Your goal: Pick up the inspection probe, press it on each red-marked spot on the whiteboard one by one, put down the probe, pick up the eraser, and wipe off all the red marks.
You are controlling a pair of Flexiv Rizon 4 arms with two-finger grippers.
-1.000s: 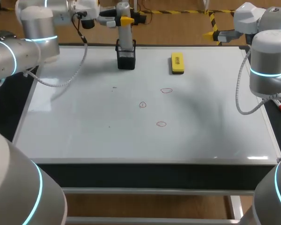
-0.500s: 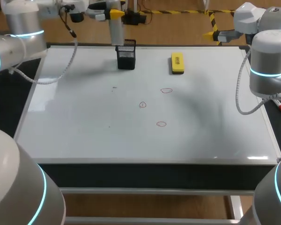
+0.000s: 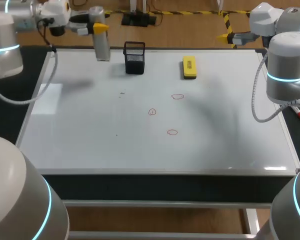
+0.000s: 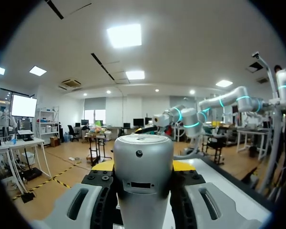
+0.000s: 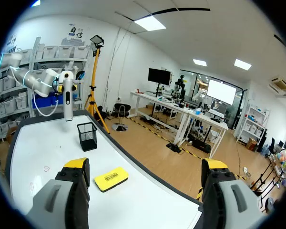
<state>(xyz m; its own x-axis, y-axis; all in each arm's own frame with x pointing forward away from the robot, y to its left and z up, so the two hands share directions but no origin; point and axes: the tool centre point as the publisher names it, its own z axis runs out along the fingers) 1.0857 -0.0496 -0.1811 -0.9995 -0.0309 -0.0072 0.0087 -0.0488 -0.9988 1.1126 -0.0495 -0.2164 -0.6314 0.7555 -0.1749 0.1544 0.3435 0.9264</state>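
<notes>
Whereas a second ago the inspection probe (image 3: 102, 47) stood in the black mesh holder (image 3: 134, 59) at the upper middle of the head view, it now hangs upright in the upper left of the frame, well clear of the holder and over the far left corner of the whiteboard (image 3: 90, 135). Half a second ago it was just above the holder's rim, so the left arm has lifted it out and then carried it sideways to the left. The left gripper (image 3: 92, 27) is clamped on the silver cylinder, and the left wrist view shows the probe (image 4: 143, 162) filling the space between the two fingers.

The holder has stayed where it was, now without the probe. The right gripper (image 5: 146, 165) has not moved from the upper right of the head view, its fingers spread wide around nothing.

The pick-up looks complete. The three red marks (image 3: 152, 112) sit near the middle of the board, none yet pressed, and the probe is well apart from them, so the arm would need to bring it back toward the centre and lower it. The yellow eraser (image 3: 189, 67) lies untouched to the right of the holder.
</notes>
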